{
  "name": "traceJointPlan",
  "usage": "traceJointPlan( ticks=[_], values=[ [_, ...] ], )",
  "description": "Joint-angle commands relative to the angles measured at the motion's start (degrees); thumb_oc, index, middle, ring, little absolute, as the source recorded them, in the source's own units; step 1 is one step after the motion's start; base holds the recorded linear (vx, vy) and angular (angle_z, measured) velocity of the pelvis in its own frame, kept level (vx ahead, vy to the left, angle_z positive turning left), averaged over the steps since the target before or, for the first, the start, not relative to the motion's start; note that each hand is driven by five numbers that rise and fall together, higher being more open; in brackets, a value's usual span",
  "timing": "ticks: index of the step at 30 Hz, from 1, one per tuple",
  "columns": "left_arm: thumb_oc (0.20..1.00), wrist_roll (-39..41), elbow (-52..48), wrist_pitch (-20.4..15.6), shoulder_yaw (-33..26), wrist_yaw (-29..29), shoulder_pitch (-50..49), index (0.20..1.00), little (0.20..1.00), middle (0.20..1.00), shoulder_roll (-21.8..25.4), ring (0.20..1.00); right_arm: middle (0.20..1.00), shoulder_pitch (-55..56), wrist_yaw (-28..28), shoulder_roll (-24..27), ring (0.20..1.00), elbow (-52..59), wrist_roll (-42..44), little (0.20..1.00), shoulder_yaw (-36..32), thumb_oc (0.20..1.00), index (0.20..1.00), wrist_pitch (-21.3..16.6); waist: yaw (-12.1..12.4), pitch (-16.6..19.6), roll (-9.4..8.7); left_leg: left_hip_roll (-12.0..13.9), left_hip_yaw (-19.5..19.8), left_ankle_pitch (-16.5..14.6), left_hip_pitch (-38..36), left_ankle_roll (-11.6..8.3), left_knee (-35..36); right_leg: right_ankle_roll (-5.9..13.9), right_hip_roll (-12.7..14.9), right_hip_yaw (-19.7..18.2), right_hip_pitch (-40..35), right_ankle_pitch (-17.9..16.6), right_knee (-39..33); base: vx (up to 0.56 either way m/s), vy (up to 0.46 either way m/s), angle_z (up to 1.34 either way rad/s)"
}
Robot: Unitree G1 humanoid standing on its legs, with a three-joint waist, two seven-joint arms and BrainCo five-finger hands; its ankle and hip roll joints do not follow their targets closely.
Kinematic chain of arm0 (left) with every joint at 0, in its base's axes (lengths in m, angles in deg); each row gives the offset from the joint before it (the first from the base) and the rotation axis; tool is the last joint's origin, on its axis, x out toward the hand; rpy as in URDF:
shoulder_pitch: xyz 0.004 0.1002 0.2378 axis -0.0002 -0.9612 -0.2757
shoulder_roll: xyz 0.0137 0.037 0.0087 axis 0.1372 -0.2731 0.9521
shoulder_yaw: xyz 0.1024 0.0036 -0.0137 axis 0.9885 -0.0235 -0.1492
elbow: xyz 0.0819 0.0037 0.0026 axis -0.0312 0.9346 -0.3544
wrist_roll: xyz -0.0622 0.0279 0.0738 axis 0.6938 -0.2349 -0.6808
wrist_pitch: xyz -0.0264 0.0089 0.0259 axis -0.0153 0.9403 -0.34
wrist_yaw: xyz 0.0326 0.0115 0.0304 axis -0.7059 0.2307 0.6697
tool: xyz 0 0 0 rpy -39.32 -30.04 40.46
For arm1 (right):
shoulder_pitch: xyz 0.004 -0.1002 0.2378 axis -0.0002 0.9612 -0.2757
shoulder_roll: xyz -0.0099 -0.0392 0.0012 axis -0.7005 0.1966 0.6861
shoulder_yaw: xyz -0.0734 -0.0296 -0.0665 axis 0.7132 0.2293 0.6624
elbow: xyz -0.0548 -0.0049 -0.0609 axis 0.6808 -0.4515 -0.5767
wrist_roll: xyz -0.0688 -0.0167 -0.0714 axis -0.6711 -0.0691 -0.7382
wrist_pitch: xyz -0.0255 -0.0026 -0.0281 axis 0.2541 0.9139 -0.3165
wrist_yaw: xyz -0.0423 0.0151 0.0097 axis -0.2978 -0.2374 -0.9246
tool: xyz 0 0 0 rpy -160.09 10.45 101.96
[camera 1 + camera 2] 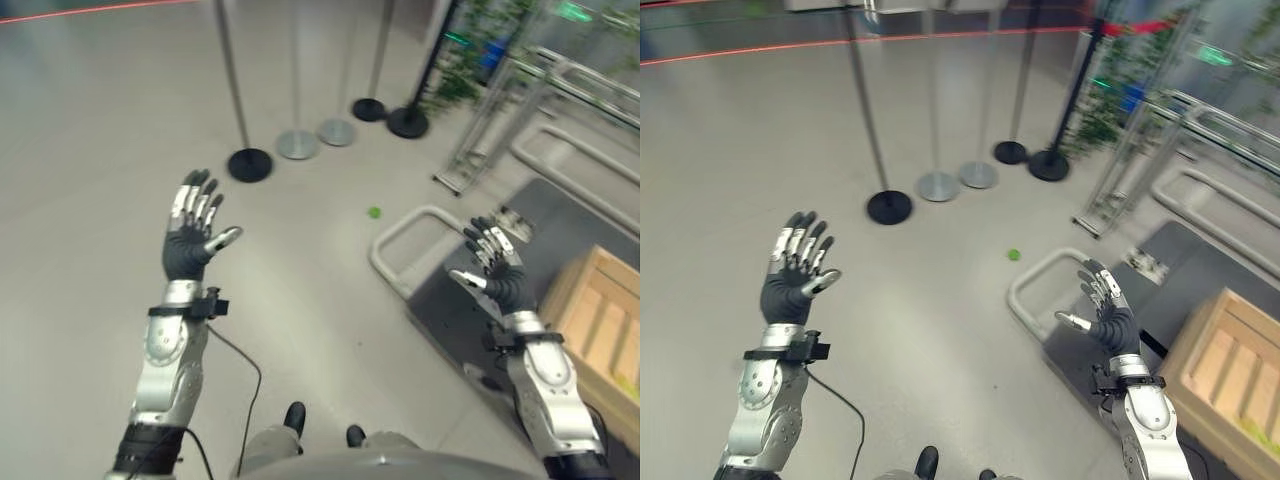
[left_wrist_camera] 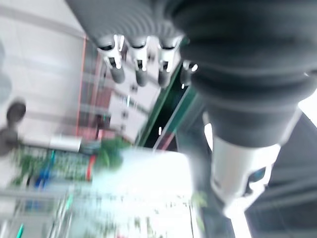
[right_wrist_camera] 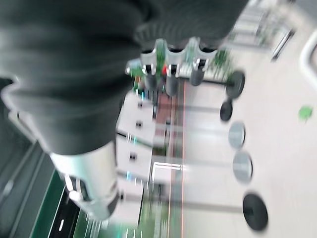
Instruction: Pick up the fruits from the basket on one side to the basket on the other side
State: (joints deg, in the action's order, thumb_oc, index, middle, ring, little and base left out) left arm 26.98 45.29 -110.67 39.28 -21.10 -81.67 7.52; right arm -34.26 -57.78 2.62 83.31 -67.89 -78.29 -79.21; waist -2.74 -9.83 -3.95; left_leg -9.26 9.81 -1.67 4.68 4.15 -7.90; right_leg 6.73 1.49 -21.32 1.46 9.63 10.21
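Both my left hand [image 1: 190,240] and right hand [image 1: 495,262] are raised, fingers spread and empty, while one small green fruit [image 1: 374,212] lies on the floor well ahead; I judge it light, firm, prone to roll, best cupped around its middle.

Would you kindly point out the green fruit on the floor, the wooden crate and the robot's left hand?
green fruit [image 1: 374,212], left eye view, its middle.
wooden crate [image 1: 598,312], left eye view, its slatted top.
left hand [image 1: 188,240], left eye view, its palm.

Head cameras look down; wrist cameras outward.
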Motion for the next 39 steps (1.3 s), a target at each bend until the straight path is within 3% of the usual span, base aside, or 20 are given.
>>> traceJointPlan(
  ticks=[1,3,4,7,8,9,11,13,17,21,24,27,29,32,33,34,35,37,38,39],
  values=[
    [1.000,-1.4,-2.6,-3.0,-2.1,-0.2,1.5,1.000,1.000,1.000,0.7,1.000,1.000,-2.7,-0.2,2.1,1.000,0.8,-2.6,1.000,-3.0,1.000,1.000,-1.9,-1.2,2.1,2.73,4.0,-4.2,-3.4,0.1,-3.41,-0.1,3.05,-3.9,0.8,-0.1,-3.4,-2.4,-0.11,0.347,-1.14],
    [1.000,-1.6,-1.6,-3.2,-2.3,0.7,2.3,1.000,1.000,1.000,0.7,1.000,1.000,-4.6,-1.3,1.5,1.000,0.4,-3.0,1.000,-2.2,1.000,1.000,-2.1,-1.8,2.0,2.93,4.2,-7.5,-3.5,-0.8,-2.76,1.9,4.79,-2.7,0.5,2.6,-5.4,-3.1,-0.14,0.266,-1.34],
    [1.000,-1.8,-1.9,-3.3,-2.7,1.2,1.9,1.000,1.000,1.000,0.7,1.000,1.000,-5.6,-1.7,1.0,1.000,-0.1,-2.7,1.000,-1.7,1.000,1.000,-2.4,-1.8,1.5,2.72,4.6,-9.3,-4.3,-1.3,-2.73,2.1,5.10,-1.2,2.7,4.5,-7.1,-3.9,-0.14,0.132,-1.38],
    [1.000,-3.2,-3.0,-3.4,-5.6,1.7,-0.1,1.000,1.000,1.000,2.5,1.000,1.000,-7.4,-2.2,-0.2,1.000,-1.1,-1.9,1.000,-0.7,1.000,1.000,-2.5,-0.8,0.6,2.16,8.0,-16.5,-6.2,-2.1,-2.83,0.4,3.33,4.9,18.3,7.3,-8.8,-6.7,-0.10,0.039,-1.90],
    [1.000,-3.2,-3.0,-3.4,-5.7,1.7,-0.1,1.000,1.000,1.000,2.5,1.000,1.000,-7.5,-2.2,-0.3,1.000,-1.1,-1.9,1.000,-0.6,1.000,1.000,-2.5,-0.8,0.6,2.07,8.0,-16.6,-6.1,-2.0,-2.85,0.3,3.31,4.9,18.2,7.4,-9.0,-6.8,-0.12,0.027,-1.53],
    [1.000,-3.7,-3.1,-3.4,-6.9,1.9,-0.8,1.000,1.000,1.000,2.7,1.000,1.000,-8.1,-2.2,-0.3,1.000,-1.8,-2.4,1.000,-0.5,1.000,1.000,-2.2,-1.4,0.2,1.65,9.3,-20.2,-6.9,-3.0,-2.71,-0.1,2.86,6.4,22.0,6.9,-8.8,-5.3,-0.09,0.001,-1.38],
    [1.000,-3.7,-2.8,-3.3,-7.3,2.1,-0.9,1.000,1.000,1.000,2.7,1.000,1.000,-8.3,-2.3,-0.7,1.000,-2.0,-2.2,1.000,-0.6,1.000,1.000,-2.1,-1.3,0.2,1.39,9.8,-22.0,-6.7,-3.3,-2.80,0.2,2.88,7.2,23.3,6.5,-8.9,-5.0,-0.13,-0.027,-1.38],
    [1.000,-3.7,-2.9,-2.8,-8.3,2.3,-1.8,1.000,1.000,1.000,2.1,1.000,1.000,-8.2,-2.5,-1.1,1.000,-2.3,-2.1,1.000,-1.7,1.000,1.000,-1.9,-1.2,1.0,1.38,10.9,-26.2,-6.0,-4.4,-3.26,2.2,3.03,10.3,27.9,4.0,-9.7,-5.0,-0.15,-0.104,-0.89],
    [1.000,-3.8,-2.8,-2.4,-8.6,2.2,-1.8,1.000,1.000,1.000,2.4,1.000,1.000,-8.1,-3.3,-1.1,1.000,-2.7,-2.3,1.000,-2.7,1.000,1.000,-1.6,-0.8,2.4,1.31,11.9,-29.3,-6.4,-5.4,-3.91,2.5,4.34,14.5,32.7,1.9,-12.1,-6.1,-0.01,-0.149,-0.79],
    [1.000,-3.9,-2.0,-2.1,-9.1,2.6,-1.6,1.000,1.000,1.000,2.2,1.000,1.000,-8.5,-3.6,-1.0,1.000,-2.8,-2.2,1.000,-2.4,1.000,1.000,-1.4,0.3,3.6,0.35,13.3,-32.9,-7.0,-6.2,-4.90,1.4,5.35,16.5,37.9,0.1,-12.8,-9.0,0.08,-0.265,-0.79],
    [1.000,-3.5,-2.0,-2.1,-9.0,2.4,-1.9,1.000,1.000,1.000,1.9,1.000,1.000,-8.5,-3.6,-0.7,1.000,-2.6,-2.4,1.000,-2.0,1.000,1.000,-1.2,0.4,3.8,0.24,15.1,-34.1,-6.6,-6.1,-5.79,0.8,5.07,15.5,37.7,-0.2,-12.3,-9.8,0.12,-0.349,-0.69],
    [1.000,-2.4,-1.8,-1.9,-9.2,2.2,-1.9,1.000,1.000,1.000,1.6,1.000,1.000,-6.9,-2.9,0.1,1.000,-1.1,-1.7,1.000,-2.9,1.000,1.000,-1.5,-0.5,3.1,0.55,21.3,-33.7,-4.7,-6.7,-8.98,-2.3,2.44,10.3,37.1,0.0,-7.4,-7.7,0.20,-0.532,-0.32],
    [1.000,-2.2,-1.7,-1.7,-8.6,1.6,-1.5,1.000,1.000,1.000,1.4,1.000,1.000,-6.0,-2.7,0.8,1.000,-0.6,-0.6,1.000,-3.3,1.000,1.000,-2.0,-1.1,2.0,1.11,26.3,-32.4,-0.7,-5.3,-11.18,-9.0,-0.22,5.8,37.0,-2.0,-5.2,-8.5,0.18,-0.548,-0.06],
    [1.000,-2.0,-1.8,-1.6,-8.0,1.6,-1.8,1.000,1.000,1.000,0.9,1.000,1.000,-5.1,-3.0,1.5,1.000,-0.8,1.3,1.000,-3.4,1.000,1.000,-2.7,-0.7,0.0,0.97,30.0,-27.2,6.0,-2.0,-12.28,-18.7,-3.78,1.6,36.1,-6.9,-3.6,-11.8,0.15,-0.427,-0.04],
    [1.000,-2.0,-1.7,-1.6,-7.6,1.4,-1.7,1.000,1.000,1.000,0.8,1.000,1.000,-4.8,-2.8,1.8,1.000,-0.6,1.7,1.000,-3.6,1.000,1.000,-2.8,-0.3,-0.7,0.66,29.8,-25.6,7.2,-0.5,-12.52,-21.3,-4.41,1.1,35.9,-7.7,-3.5,-12.4,0.14,-0.406,-0.10],
    [1.000,-2.6,-1.6,-1.8,-7.5,2.2,-1.7,1.000,1.000,1.000,0.5,1.000,1.000,-5.2,-3.1,2.6,1.000,-1.0,1.5,1.000,-3.2,1.000,1.000,-2.4,1.4,-1.7,-0.27,22.1,-20.6,3.1,3.6,-11.31,-22.5,-4.79,1.3,34.8,-8.6,-3.5,-13.4,0.07,-0.240,-0.01],
    [1.000,-2.6,-1.6,-1.8,-7.5,2.2,-1.6,1.000,1.000,1.000,0.5,1.000,1.000,-5.3,-3.1,2.5,1.000,-1.0,1.5,1.000,-3.2,1.000,1.000,-2.4,1.2,-1.5,-0.42,21.8,-20.5,3.3,3.9,-11.10,-22.4,-4.71,1.6,35.0,-8.4,-3.6,-13.5,0.10,-0.223,0.08],
    [1.000,-2.7,-1.4,-1.7,-7.6,2.3,-1.8,1.000,1.000,1.000,0.3,1.000,1.000,-5.3,-3.0,2.3,1.000,-1.8,1.7,1.000,-2.8,1.000,1.000,-2.3,1.7,-1.4,-1.13,18.4,-20.5,1.3,8.2,-9.67,-18.0,-4.43,0.8,35.0,-9.0,-3.7,-14.0,0.13,-0.178,0.16],
    [1.000,-3.2,-1.6,-2.0,-8.0,2.7,-2.2,1.000,1.000,1.000,0.7,1.000,1.000,-5.0,-2.8,2.0,1.000,-1.7,1.8,1.000,-2.8,1.000,1.000,-2.6,2.0,-1.4,-0.58,19.7,-21.0,2.9,8.9,-9.87,-11.7,-4.02,-0.3,35.1,-8.8,-3.2,-13.8,0.13,-0.131,-0.07],
    [1.000,-3.3,-1.6,-2.0,-8.0,2.7,-2.2,1.000,1.000,1.000,0.6,1.000,1.000,-5.0,-2.8,2.0,1.000,-1.7,1.8,1.000,-2.9,1.000,1.000,-2.7,2.0,-1.3,-0.67,19.6,-21.0,3.4,8.7,-9.89,-10.9,-4.04,-0.2,35.1,-8.6,-3.2,-13.7,0.14,-0.070,-0.13]
  ],
)
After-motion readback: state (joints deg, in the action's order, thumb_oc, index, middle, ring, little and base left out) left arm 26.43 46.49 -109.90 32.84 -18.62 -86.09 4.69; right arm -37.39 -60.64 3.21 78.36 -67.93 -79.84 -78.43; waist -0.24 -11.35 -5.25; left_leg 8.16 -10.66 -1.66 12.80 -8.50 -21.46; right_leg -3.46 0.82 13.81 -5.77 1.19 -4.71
